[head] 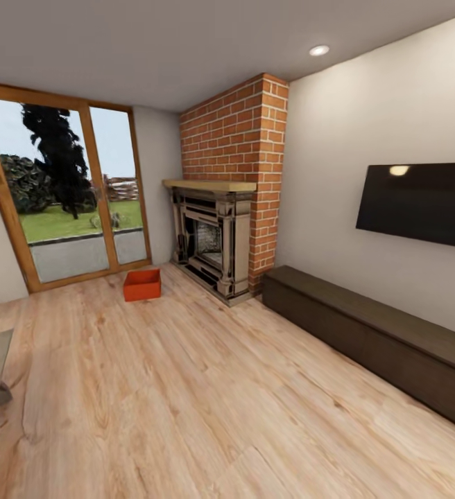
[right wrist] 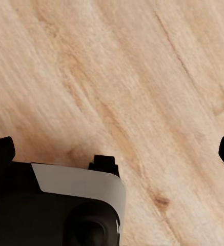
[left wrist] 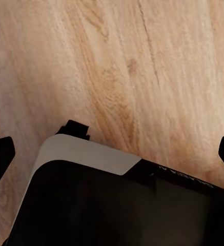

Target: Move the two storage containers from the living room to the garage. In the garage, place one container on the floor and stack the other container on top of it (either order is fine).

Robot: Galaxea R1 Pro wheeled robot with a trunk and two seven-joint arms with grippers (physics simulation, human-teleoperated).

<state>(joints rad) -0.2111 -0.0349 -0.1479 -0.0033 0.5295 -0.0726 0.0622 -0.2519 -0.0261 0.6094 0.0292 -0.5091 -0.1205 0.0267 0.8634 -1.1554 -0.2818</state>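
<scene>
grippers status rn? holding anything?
Left gripper: open, jaws spread, nothing held, wood floor beyond.
Right gripper: open, nothing held.

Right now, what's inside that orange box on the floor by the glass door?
The orange box sits open-topped on the wood floor. From the head view its near wall hides most of the inside, so I cannot tell whether it holds anything.

One orange-red storage container (head: 142, 285) is seen in the head view, set upright on the light wood-plank floor (head: 207, 402) of the living room. It is an open-topped rectangular bin with thin plain walls, and whether it holds anything cannot be told, as its near wall hides most of the inside. It is placed near the wood-framed glass door (head: 68, 190) and a little apart from the red-brick fireplace (head: 220, 235).
</scene>
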